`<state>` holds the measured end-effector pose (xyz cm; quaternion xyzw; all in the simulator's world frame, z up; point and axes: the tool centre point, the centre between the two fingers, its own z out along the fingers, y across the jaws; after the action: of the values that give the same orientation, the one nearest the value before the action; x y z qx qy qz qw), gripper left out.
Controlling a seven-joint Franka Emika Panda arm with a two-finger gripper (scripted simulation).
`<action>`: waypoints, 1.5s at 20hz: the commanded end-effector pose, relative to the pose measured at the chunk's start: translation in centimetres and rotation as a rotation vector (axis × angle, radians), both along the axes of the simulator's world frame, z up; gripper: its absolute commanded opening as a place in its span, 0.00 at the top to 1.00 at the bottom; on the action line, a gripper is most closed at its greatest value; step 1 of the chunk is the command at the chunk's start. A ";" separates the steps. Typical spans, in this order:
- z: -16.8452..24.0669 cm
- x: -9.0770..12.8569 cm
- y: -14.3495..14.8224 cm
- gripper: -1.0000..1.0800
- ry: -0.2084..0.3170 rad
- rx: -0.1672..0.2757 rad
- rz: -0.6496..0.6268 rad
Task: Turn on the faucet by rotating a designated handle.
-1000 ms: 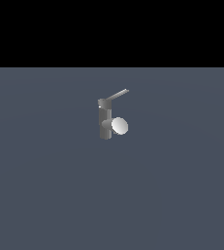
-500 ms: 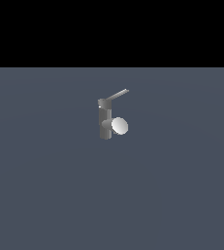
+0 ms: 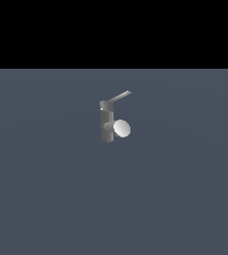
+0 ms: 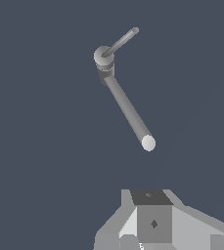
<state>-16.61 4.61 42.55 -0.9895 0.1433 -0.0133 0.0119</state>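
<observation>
Faucet (image 3: 107, 125) upright, alone mid-surface (image 3: 46, 199), dark grey post with stubby spout (image 3: 118, 128), pale round end. Handle (image 3: 117, 97) slanting up from post top toward exterior view's right. No writing legible. Gripper (image 4: 152, 222) well apart from faucet in wrist view; jaw state cannot tell.
</observation>
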 end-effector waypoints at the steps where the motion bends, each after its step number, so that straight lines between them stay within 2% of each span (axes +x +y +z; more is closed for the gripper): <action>1: -1.4 1.7 0.5 1.00 0.002 0.002 -0.061; 16: -9.4 12.2 0.8 1.00 0.014 0.005 -0.413; 30: -16.9 21.6 -2.5 1.00 0.025 0.000 -0.749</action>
<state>3.99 2.62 26.48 -0.8780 0.4785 -0.0046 0.0056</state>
